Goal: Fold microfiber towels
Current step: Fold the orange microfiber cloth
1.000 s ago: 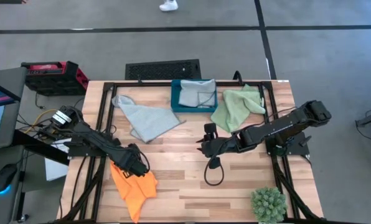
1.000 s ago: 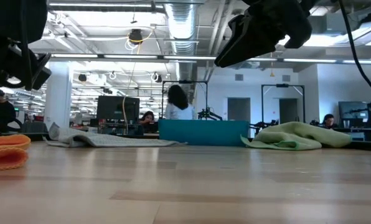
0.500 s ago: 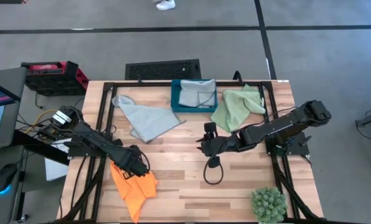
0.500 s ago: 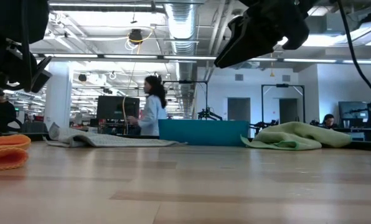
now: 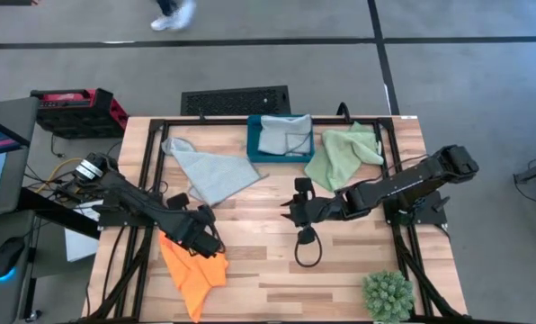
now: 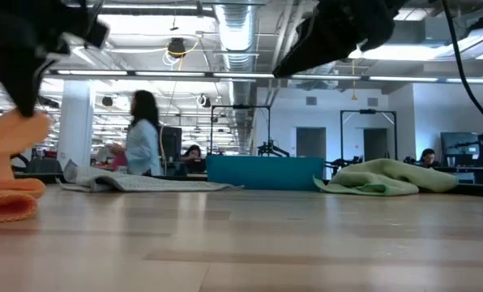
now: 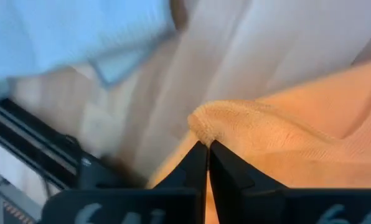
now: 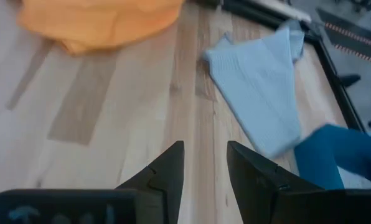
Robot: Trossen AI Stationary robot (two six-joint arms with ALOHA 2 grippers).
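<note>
Orange towel [image 5: 194,273]: we find it soft, floppy (edge grips suit it); left gripper [image 7: 206,163] fingers pinch its fold. Right gripper [image 8: 205,167] fingers spread, idle mid-surface.

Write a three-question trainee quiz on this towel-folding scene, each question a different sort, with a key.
1. True or false: the left gripper is shut on the orange towel.
2. Multiple choice: what lies in the teal box? A) the green towel B) a blue-grey towel C) the plant ball
3. Fill in: the right gripper hovers with its fingers ____ over the bare table.

Key:
1. True; the fingers pinch a fold of it.
2. B; the folded blue-grey towel lies inside, the green towel beside the box, the plant ball at the near edge.
3. Open, holding nothing.
</note>
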